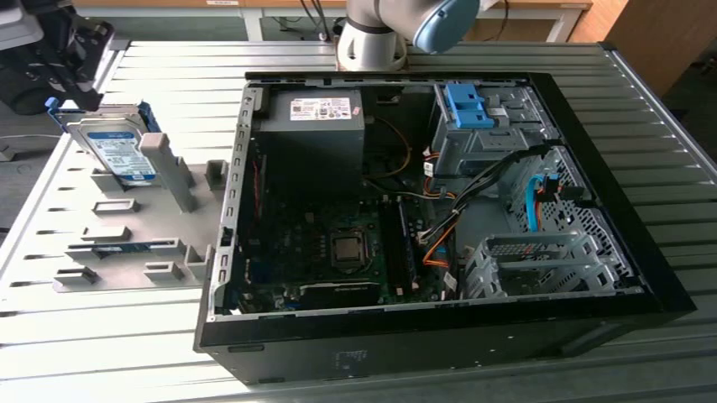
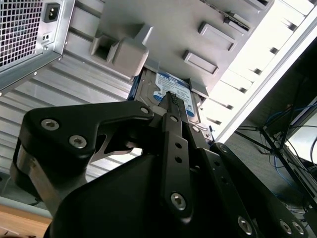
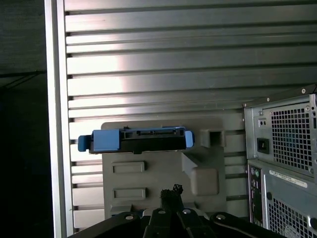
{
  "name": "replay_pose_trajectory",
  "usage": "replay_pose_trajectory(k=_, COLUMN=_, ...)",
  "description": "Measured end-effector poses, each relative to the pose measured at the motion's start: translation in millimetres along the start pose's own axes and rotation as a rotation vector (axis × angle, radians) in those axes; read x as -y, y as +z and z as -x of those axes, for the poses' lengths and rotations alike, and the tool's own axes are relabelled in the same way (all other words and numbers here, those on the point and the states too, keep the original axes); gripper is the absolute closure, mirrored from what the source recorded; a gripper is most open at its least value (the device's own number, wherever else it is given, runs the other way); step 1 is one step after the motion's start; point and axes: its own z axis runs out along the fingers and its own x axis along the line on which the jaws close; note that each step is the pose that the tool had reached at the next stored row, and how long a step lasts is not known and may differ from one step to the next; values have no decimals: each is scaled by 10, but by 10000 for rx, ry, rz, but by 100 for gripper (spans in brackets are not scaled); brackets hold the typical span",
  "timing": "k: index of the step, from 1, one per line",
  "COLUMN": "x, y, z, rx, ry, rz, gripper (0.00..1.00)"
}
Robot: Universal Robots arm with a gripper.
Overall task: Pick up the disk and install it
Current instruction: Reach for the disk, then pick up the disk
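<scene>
Disk's setting, the desk (image 1: 627,109): slatted metal surface carrying everything else.
Computer case (image 1: 448,348): black tower lying open on its side, the motherboard exposed, with a bare blue bracket (image 1: 465,105) in its drive cage.
Fixture plate (image 1: 146,222): grey, just beside the case on the exterior view's left, with raised holders on it.
Disk (image 1: 117,151): stands on edge, leaning slightly, in a holder at the far end of the fixture plate. Its silver body and labelled face show, framed by the blue caddy. It is not yet lifted.
Pincer (image 1: 79,84): hangs above the disk, apart from it. It has no hold on the disk, and I cannot tell how far open it is.
Handling: probably dense and rigid, heavy for its size. The metal faces look smooth, so they may slip. It is likely sensitive to knocks, and the plastic caddy may flex.
Where to hold: across the two flat faces near the free upper edge. In the first wrist view that edge (image 3: 136,140) shows a dark connector strip, best left unpinched.
</scene>
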Motion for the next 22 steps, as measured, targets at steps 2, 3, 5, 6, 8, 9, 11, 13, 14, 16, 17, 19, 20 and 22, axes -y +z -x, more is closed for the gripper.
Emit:
replay_pose_trajectory(k=2, x=0, y=1, z=-10, rx=0, ry=0, rz=0, gripper=89)
replay_pose_trajectory(k=3, x=1, y=1, z=-15, rx=0, ry=-1, rz=0, gripper=89)
replay_pose_trajectory(k=5, x=1, y=2, z=-25, rx=0, ry=0, rz=-1, gripper=89)
replay_pose_trajectory(k=6, x=1, y=3, z=-30, rx=0, ry=-1, rz=0, gripper=89)
replay_pose_trajectory(k=8, x=1, y=3, z=-40, rx=0, ry=0, rz=0, gripper=89)
replay_pose_trajectory(k=9, x=1, y=-1, z=-40, rx=-1, ry=0, rz=-1, gripper=89)
replay_pose_trajectory(k=11, x=1, y=-9, z=-39, rx=0, ry=0, rz=0, gripper=89)
replay_pose_trajectory(k=13, x=0, y=-17, z=-40, rx=0, ry=0, rz=0, gripper=89)
replay_pose_trajectory(k=14, x=-1, y=-24, z=-39, rx=1, ry=0, rz=1, gripper=89)
replay_pose_trajectory(k=16, x=-1, y=-25, z=-39, rx=0, ry=0, rz=0, gripper=89)
replay_pose_trajectory(k=17, x=-1, y=-29, z=-39, rx=0, ry=0, rz=0, gripper=89)
replay_pose_trajectory(k=19, x=-2, y=-37, z=-39, rx=1, ry=0, rz=0, gripper=89)
replay_pose_trajectory(k=20, x=-2, y=-39, z=-39, rx=0, ry=0, rz=0, gripper=89)
replay_pose_trajectory(k=22, x=-3, y=-42, z=-39, rx=0, ry=0, rz=0, gripper=89)
